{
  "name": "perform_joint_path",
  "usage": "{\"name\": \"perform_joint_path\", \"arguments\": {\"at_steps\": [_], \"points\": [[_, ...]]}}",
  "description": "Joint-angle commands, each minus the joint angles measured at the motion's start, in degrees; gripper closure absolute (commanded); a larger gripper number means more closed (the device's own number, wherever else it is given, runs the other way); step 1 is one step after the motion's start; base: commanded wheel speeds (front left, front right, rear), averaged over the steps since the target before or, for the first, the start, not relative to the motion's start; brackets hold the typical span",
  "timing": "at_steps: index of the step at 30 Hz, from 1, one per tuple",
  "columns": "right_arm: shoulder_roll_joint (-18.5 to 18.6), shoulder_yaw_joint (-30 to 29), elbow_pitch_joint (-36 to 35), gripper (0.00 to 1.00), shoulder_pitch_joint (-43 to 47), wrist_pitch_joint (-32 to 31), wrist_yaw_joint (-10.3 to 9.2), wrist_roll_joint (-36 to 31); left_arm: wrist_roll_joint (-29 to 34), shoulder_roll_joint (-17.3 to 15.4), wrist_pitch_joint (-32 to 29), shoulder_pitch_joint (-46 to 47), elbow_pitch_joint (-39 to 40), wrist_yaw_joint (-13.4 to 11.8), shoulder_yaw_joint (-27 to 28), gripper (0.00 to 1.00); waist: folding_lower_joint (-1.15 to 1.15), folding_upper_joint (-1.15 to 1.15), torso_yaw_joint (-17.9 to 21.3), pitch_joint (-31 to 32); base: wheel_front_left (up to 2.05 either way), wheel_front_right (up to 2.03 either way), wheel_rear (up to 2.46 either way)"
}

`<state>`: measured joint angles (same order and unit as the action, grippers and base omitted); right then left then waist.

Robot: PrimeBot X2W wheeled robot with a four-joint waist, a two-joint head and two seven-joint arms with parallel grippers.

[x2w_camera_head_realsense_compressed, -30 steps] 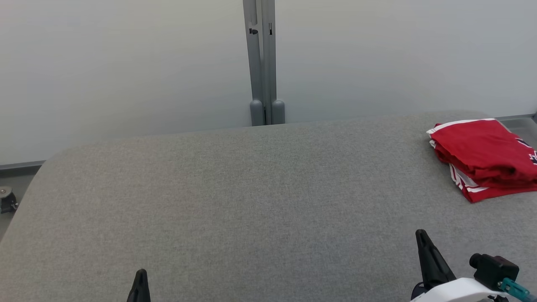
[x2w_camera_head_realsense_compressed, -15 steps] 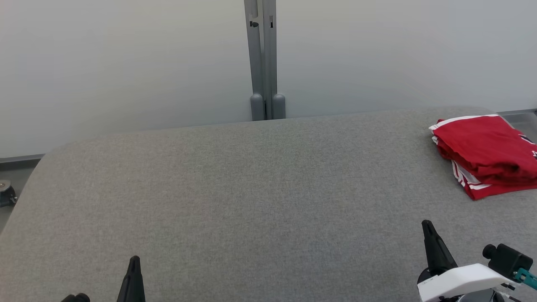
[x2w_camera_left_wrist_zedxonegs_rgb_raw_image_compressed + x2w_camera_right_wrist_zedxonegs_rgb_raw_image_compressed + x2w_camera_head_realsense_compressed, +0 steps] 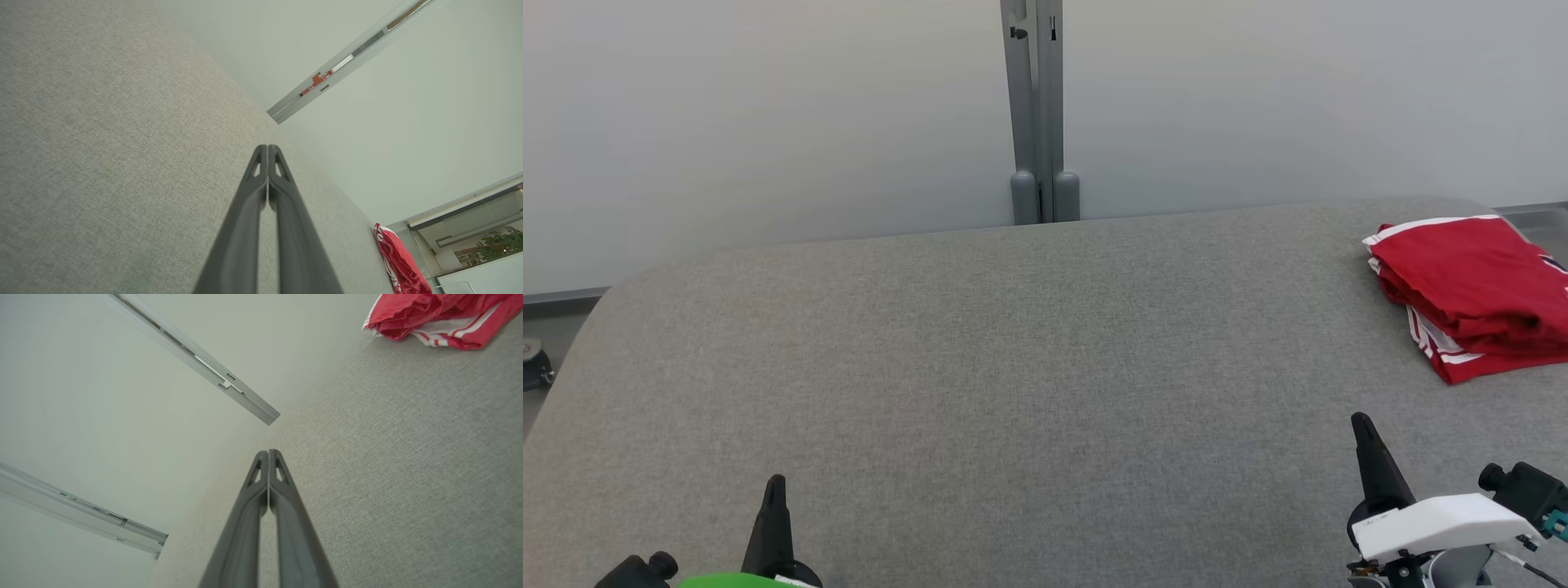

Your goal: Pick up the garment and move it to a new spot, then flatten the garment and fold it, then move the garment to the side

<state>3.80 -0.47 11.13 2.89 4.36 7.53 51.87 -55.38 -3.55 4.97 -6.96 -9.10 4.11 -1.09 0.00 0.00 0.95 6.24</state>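
1. Left claw (image 3: 774,494) and right claw (image 3: 1365,433): both pressed together, nothing pinched, low over the near edge of the grey table (image 3: 1013,351).
2. Red garment (image 3: 1470,286) lies folded at the table's far right, well apart from me.
3. Move-to-side step looks done; next move probably just parks the arms.

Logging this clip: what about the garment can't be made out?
Head view: the garment runs off the right edge, cutting its dark print.
Right wrist view: the top edge crops it.
Left wrist view: it is too small and edge-on to count folds.
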Motion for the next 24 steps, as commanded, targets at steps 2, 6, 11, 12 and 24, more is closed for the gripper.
{"name": "perform_joint_path", "arguments": {"at_steps": [2,6,11,12,24], "points": [[0.01,-0.43,-0.31,1.0,-1.93,-0.63,-0.02,2.64,-2.56,-0.58,-0.65,2.19,0.31,0.51,0.59,1.0,0.0,0.0,-0.04,-0.22,0.0,0.0,0.0],[-0.02,-0.79,-0.07,1.0,-2.43,-1.32,-0.03,5.37,-5.17,-0.6,-1.32,3.04,-0.06,0.71,0.95,1.0,0.0,0.0,-0.09,-0.55,0.0,0.0,0.0],[-0.06,-1.24,0.17,1.0,-3.16,-2.19,-0.03,8.71,-8.3,-0.62,-2.14,4.03,-0.53,1.01,1.45,1.0,0.0,0.0,-0.15,-0.97,0.0,0.0,0.0],[-0.07,-1.32,0.22,1.0,-3.25,-2.31,-0.03,9.27,-8.81,-0.62,-2.31,4.21,-0.6,1.02,1.53,1.0,0.0,0.0,-0.16,-1.03,0.0,0.0,0.0],[-0.16,-2.27,0.83,1.0,-4.66,-4.19,-0.03,16.49,-15.54,-0.63,-4.12,6.37,-1.52,1.59,2.59,1.0,0.0,0.0,-0.3,-2.01,0.0,0.0,0.0]]}}
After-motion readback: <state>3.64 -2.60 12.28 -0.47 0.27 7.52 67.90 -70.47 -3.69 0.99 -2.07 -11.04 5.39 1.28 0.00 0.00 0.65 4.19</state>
